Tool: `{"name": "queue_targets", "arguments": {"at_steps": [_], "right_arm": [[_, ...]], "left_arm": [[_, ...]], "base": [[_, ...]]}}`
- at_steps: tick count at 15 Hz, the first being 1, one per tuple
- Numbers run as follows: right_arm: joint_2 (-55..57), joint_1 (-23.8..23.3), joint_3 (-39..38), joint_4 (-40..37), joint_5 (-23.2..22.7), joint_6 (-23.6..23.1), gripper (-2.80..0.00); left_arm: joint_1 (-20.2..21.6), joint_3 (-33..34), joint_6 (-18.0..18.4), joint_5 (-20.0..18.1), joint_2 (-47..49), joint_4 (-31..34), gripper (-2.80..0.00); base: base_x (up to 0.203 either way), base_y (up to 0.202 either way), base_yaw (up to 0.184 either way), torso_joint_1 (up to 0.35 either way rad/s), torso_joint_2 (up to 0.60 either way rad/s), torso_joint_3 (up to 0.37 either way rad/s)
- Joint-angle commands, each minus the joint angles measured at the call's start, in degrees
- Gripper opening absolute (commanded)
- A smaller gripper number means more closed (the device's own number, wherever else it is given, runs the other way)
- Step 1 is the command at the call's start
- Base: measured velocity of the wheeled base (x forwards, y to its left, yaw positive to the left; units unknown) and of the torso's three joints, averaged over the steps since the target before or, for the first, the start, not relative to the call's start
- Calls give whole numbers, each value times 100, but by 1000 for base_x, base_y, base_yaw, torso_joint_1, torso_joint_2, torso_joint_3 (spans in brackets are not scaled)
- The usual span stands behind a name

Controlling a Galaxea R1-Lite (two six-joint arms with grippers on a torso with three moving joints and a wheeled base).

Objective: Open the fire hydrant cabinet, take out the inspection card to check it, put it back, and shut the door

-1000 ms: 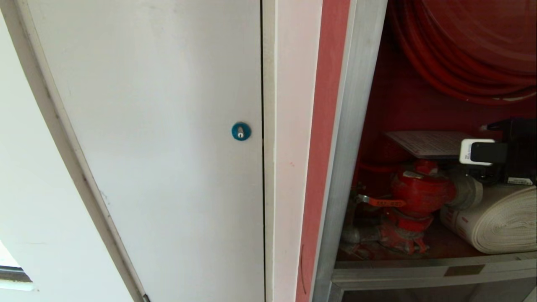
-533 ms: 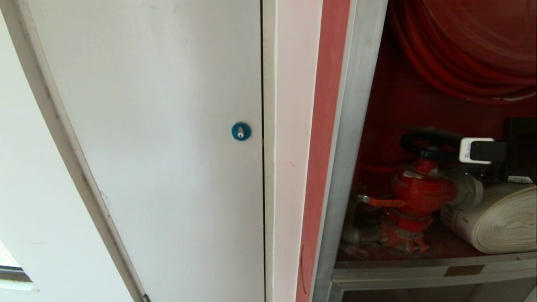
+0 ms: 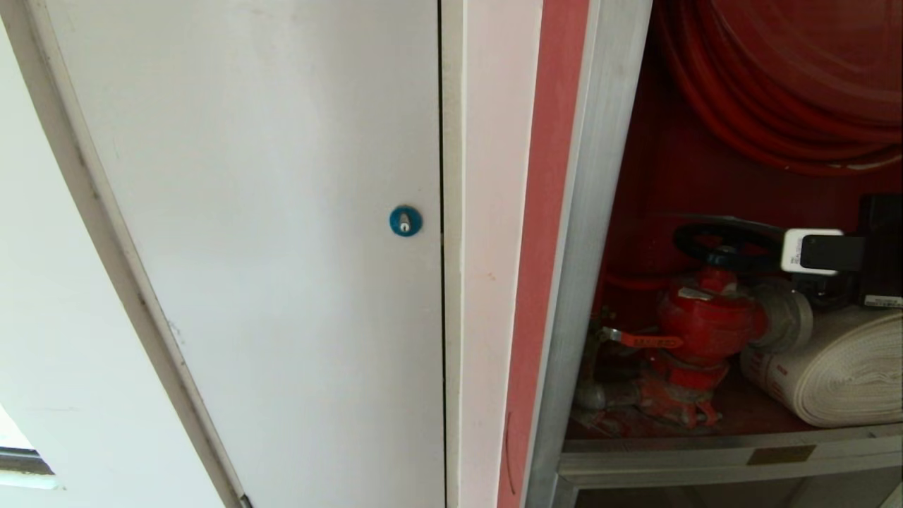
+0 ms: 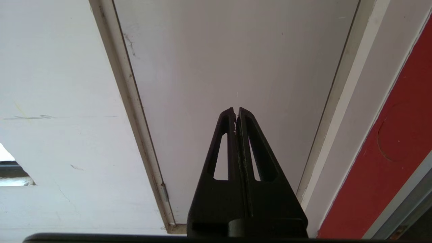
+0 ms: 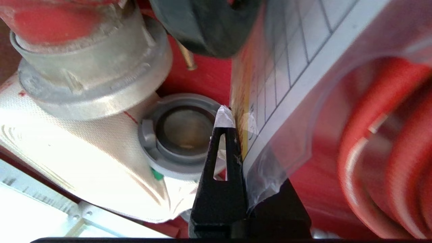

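The fire hydrant cabinet (image 3: 600, 212) stands open, showing its red inside, red valve (image 3: 705, 324) and black handwheel (image 3: 726, 243). The door is out of view. In the right wrist view the inspection card (image 5: 287, 50), a pale sheet with table lines in a clear sleeve, runs between the fingers of my right gripper (image 5: 233, 116), which is shut on its lower edge. One black finger (image 5: 222, 148) shows and the card hides the other. My right arm (image 3: 875, 247) reaches in from the right edge, beside the handwheel. My left gripper (image 4: 236, 109) is shut and empty, facing the white panel (image 4: 236, 50).
A white rolled hose (image 3: 839, 374) with a metal coupling (image 5: 182, 131) lies right of the valve. The red hose reel (image 3: 790, 85) hangs above. A plain white panel with a blue round lock (image 3: 405, 221) fills the left. The cabinet's silver sill (image 3: 705, 458) runs below.
A second ago the card lay flat over the handwheel. My right gripper has shut on it, the handwheel now shows bare, and the right wrist has shifted slightly right.
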State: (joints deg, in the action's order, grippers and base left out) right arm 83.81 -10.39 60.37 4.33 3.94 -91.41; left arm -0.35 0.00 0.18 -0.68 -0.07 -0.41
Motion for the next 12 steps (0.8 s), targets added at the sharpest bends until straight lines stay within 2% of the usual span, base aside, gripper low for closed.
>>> {"name": "queue_targets", "arguments": {"at_steps": [1,12], "right_arm": [[-307,2,-70,-3,6,-60,-280],[-2428,2,-1017,-66,-7,-38,-280]], "left_arm": [[0,0,-1,-2,7,-2,-280],[0,0,-1,-2,7,-2,-280]], "base": [[0,0,0,0,0,0],[0,0,0,0,0,0]]}}
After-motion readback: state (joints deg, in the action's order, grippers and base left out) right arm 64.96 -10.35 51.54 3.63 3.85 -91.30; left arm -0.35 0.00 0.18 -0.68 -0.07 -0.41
